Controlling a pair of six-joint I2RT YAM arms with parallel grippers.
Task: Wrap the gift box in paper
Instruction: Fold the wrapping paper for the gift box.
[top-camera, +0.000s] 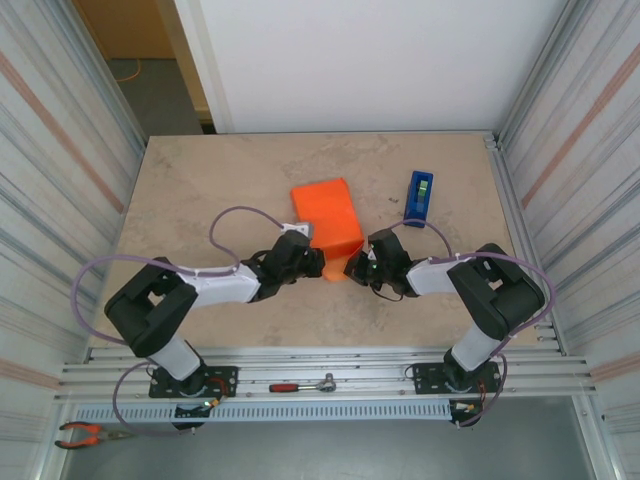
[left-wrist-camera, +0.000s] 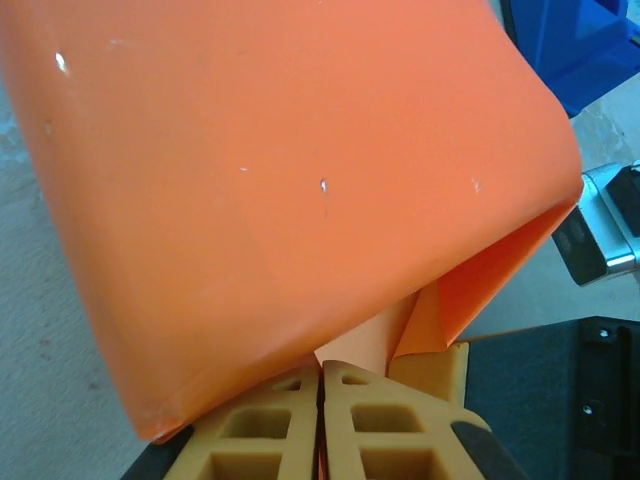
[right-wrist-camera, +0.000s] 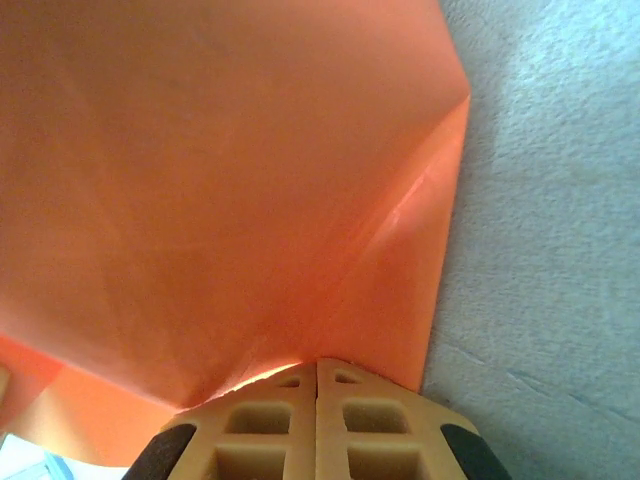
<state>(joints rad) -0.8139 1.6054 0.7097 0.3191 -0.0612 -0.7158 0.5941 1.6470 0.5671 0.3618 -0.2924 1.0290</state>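
Overhead, the paper (top-camera: 328, 215) lies folded on the worktop (top-camera: 200, 180); wrist views reveal left gripper (left-wrist-camera: 320, 385) and right gripper (right-wrist-camera: 317, 375) each clenched on its edge.

The left arm (top-camera: 215, 285) and the right arm (top-camera: 470, 290) look just the same. Each one is made of big, chunky black blocks with a smooth white tube part in the middle. A thin purple cable (top-camera: 240, 208) runs along the left arm in big loops. The right arm has a purple cable (top-camera: 547, 295) too. Each arm sits on a flat black base (top-camera: 190, 383) with small screws in it. The left end effector (left-wrist-camera: 320, 366) has two tan fingers (left-wrist-camera: 265, 435) full of square holes, like a waffle, with black bits at the outer sides. The right end effector (right-wrist-camera: 317, 363) has the same tan fingers (right-wrist-camera: 375, 430).
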